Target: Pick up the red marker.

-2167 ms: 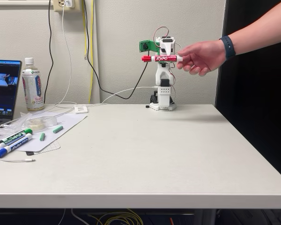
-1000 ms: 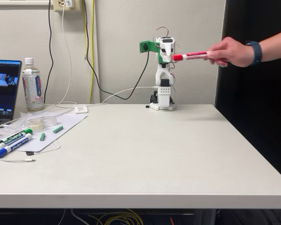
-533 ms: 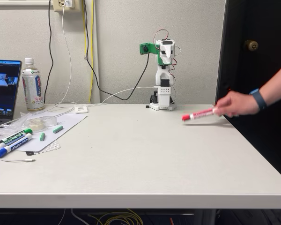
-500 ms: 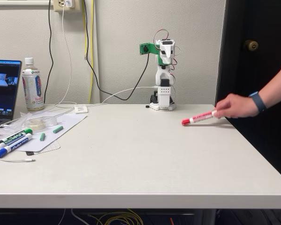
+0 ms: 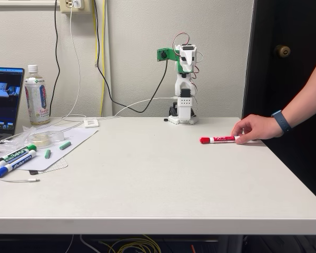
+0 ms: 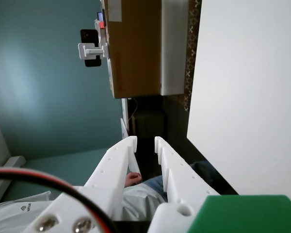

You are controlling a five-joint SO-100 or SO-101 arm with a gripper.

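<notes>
The red marker point(image 5: 219, 139) lies flat on the white table point(image 5: 147, 179), to the right of the middle, red cap pointing left. A person's hand point(image 5: 255, 129) rests on its right end. The robot arm point(image 5: 183, 100) stands folded upright at the back of the table, well behind and to the left of the marker. In the wrist view my gripper point(image 6: 145, 141) points up and away from the table. Its white fingers point(image 6: 119, 158) stand a narrow gap apart with nothing between them.
At the table's left edge lie a green-capped marker point(image 5: 16, 154) and a blue-capped marker point(image 5: 13, 164) on a sheet, near a bottle point(image 5: 37, 97) and a laptop point(image 5: 4, 100). Cables hang down the wall. A dark door point(image 5: 284, 52) stands at the right.
The hand pulled the red marker away from the raised gripper, carried it down to the right and laid it on the table. The arm stayed still.
</notes>
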